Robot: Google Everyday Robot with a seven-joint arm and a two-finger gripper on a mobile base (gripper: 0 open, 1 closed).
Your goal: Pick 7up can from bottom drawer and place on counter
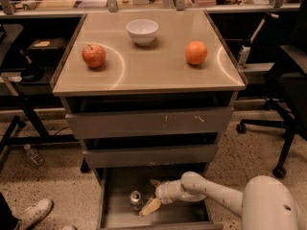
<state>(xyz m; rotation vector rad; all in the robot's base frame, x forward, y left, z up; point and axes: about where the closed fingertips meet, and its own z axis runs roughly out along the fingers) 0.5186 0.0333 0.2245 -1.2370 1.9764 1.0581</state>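
The bottom drawer [115, 215] is pulled out, and the 7up can [136, 198] stands upright on its grey floor, near the middle. It is the only thing I can see inside this drawer. The tool [151, 195] reaches into the same drawer from the right and sits low, just beside the can on its right side. Its two fingers are spread apart and grip nothing. I cannot tell if a finger touches the can. On the tan surface [153, 73] above stand a white bowl [142, 31] at the back, a red apple [94, 55] at the left and an orange [196, 52] at the right.
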